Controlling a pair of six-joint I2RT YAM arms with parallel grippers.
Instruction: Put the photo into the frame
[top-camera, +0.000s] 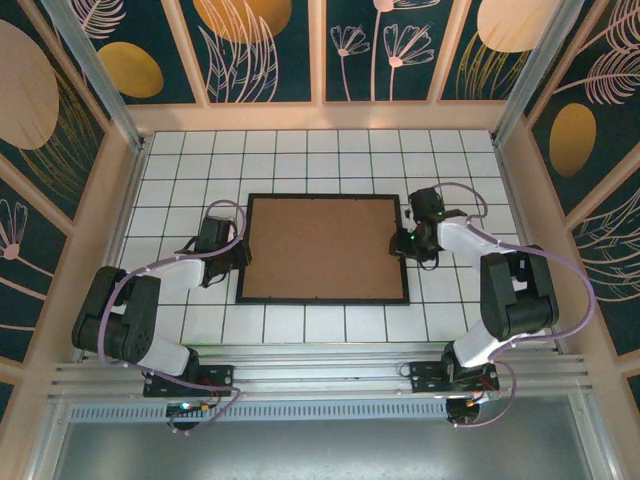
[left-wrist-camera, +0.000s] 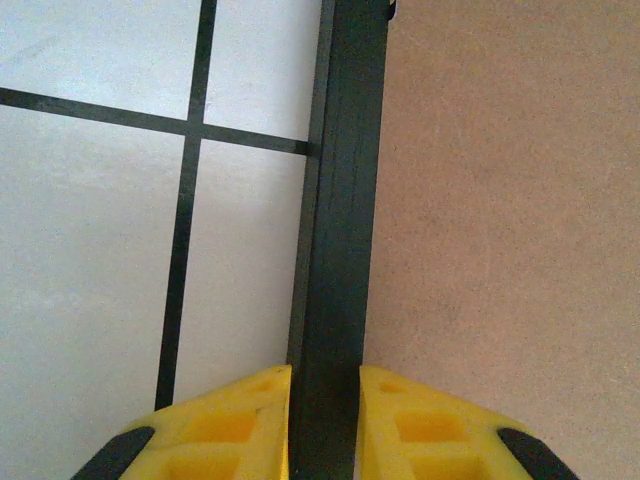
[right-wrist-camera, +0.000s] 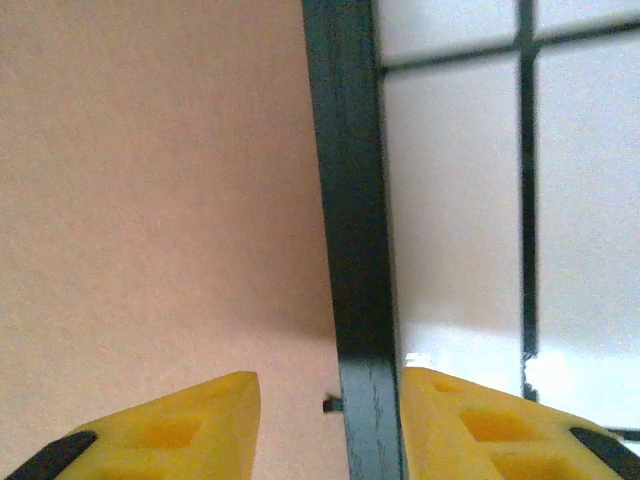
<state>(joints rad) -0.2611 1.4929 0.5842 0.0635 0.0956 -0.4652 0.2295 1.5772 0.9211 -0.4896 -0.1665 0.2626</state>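
i see a brown backing board (top-camera: 322, 247) filling the black frame (top-camera: 320, 300); left gripper (left-wrist-camera: 323, 385) is part open around its rail, right gripper (right-wrist-camera: 330, 385) straddles it, parted.

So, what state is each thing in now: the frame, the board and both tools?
frame: lying flat, back side up, board in it.
board: set inside the frame, brown face up.
left tool: part open around the frame's left rail.
right tool: open, astride the right rail, not gripping.
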